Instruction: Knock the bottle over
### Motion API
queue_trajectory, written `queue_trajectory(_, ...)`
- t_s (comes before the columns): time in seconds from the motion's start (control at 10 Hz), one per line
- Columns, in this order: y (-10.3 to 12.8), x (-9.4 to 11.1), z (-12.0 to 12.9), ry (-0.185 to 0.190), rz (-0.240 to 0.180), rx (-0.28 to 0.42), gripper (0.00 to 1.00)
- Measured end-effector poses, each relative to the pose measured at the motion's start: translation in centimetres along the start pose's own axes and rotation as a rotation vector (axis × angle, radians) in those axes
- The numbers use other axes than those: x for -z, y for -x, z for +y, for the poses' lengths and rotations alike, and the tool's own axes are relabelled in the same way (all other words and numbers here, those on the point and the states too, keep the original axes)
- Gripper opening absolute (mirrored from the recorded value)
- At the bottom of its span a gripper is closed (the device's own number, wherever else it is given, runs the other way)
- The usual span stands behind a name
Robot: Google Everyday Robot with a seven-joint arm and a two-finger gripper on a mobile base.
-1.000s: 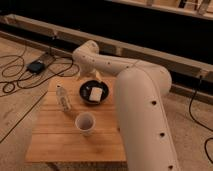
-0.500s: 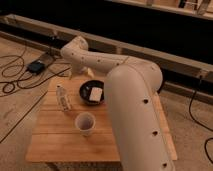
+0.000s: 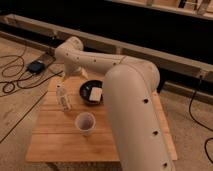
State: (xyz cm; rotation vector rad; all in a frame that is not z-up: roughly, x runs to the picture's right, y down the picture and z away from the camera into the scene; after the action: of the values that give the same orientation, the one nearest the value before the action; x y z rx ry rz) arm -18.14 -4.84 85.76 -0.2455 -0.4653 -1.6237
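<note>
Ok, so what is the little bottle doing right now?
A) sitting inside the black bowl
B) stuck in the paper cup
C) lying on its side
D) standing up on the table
D: the bottle stands upright on the wooden table, beside the black bowl. The end effector is just behind it, near the table's far edge.

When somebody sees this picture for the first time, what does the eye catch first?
The big white arm fills the right half and bends over the small wooden table, with its pincer low at the table's far edge. Just in front of the pincer, on the left part of the table, the slim bottle stands upright. To the bottle's right sits a dark bowl, and nearer the camera a white paper cup.
</note>
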Motion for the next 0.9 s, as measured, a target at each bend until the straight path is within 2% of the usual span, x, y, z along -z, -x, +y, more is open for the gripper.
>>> queue_trajectory(0.5, 2.2, 0.8, -1.5, -0.049, -0.032, 0.065, 0.80)
queue_trajectory(0.8, 3.1, 1.5, -0.2, -0.046, -0.042, 0.079, 0.80)
queue_trajectory(0.9, 3.8, 2.2, 1.3, -0.047, -0.045, 0.071, 0.80)
